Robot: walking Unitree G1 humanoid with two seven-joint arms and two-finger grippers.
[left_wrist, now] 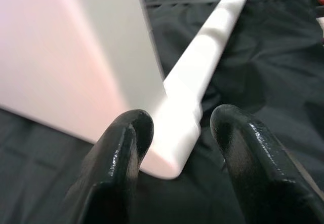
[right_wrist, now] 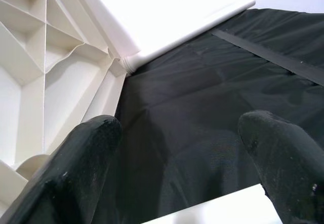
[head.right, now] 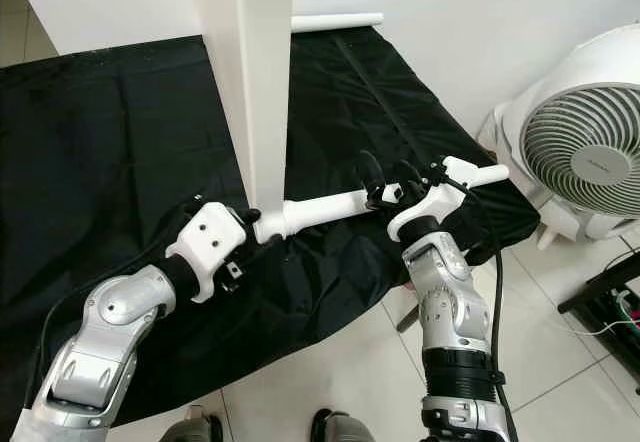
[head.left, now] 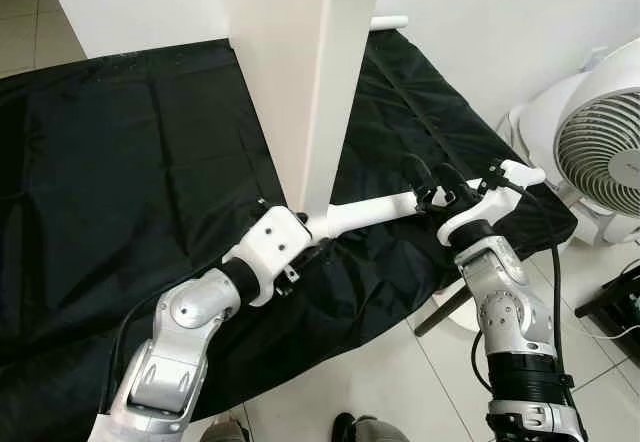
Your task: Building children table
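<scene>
Standing on edge over the black cloth [head.left: 120, 182], the white moulded plastic tabletop [head.left: 310, 72] is looking light, stiff and slippery. The left gripper [left_wrist: 177, 133] is reaching with fingers spread around the near end of the white round plastic leg [head.left: 370, 212] — best held mid-shaft. The right gripper [head.left: 445, 187] is hovering, fingers apart, over the far end.

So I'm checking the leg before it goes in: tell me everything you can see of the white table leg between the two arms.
The white table leg is a smooth round tube that looks like plastic, lying nearly level over the black cloth. One end meets the corner of the upright white tabletop, by the left tool, whose open fingers sit either side of it. The right tool is at its other end; its fingers are apart.
</scene>
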